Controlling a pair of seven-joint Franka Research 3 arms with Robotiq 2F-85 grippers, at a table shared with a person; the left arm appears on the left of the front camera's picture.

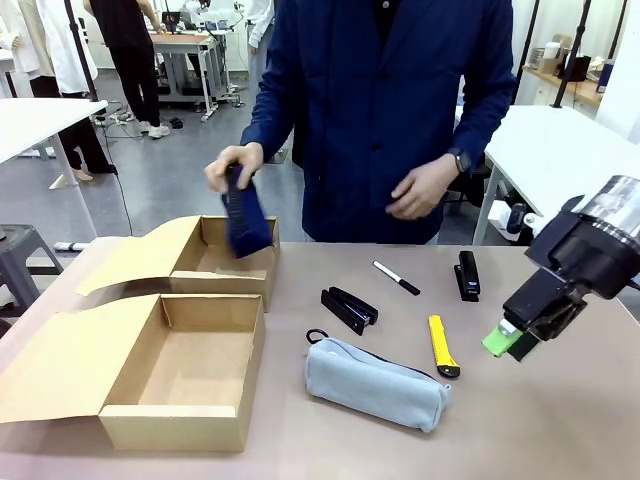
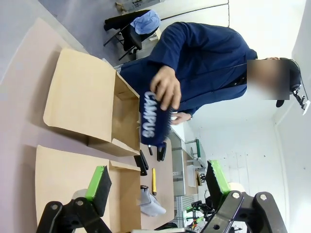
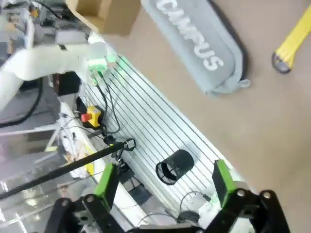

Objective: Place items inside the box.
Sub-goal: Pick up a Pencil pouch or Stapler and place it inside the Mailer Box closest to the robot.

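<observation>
Here, the dark navy pouch (image 1: 245,222) is held upright in a person's hand (image 1: 232,163) over the far cardboard box (image 1: 225,287). The grey pouch (image 1: 375,383), black stapler (image 1: 349,308), marker pen (image 1: 396,278) and utility knife (image 1: 442,346) are seen lying on the tabletop (image 1: 560,420). The left end effector (image 2: 156,171) and right end effector (image 1: 510,345) are spread wide, with nothing held.

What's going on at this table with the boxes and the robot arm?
A person's hand holds a navy pouch over the far cardboard box. On the table lie a grey pouch, a yellow knife, a marker, a black stapler and a second stapler. The right claw hovers open near the knife, holding nothing; the left claw is open too.
</observation>
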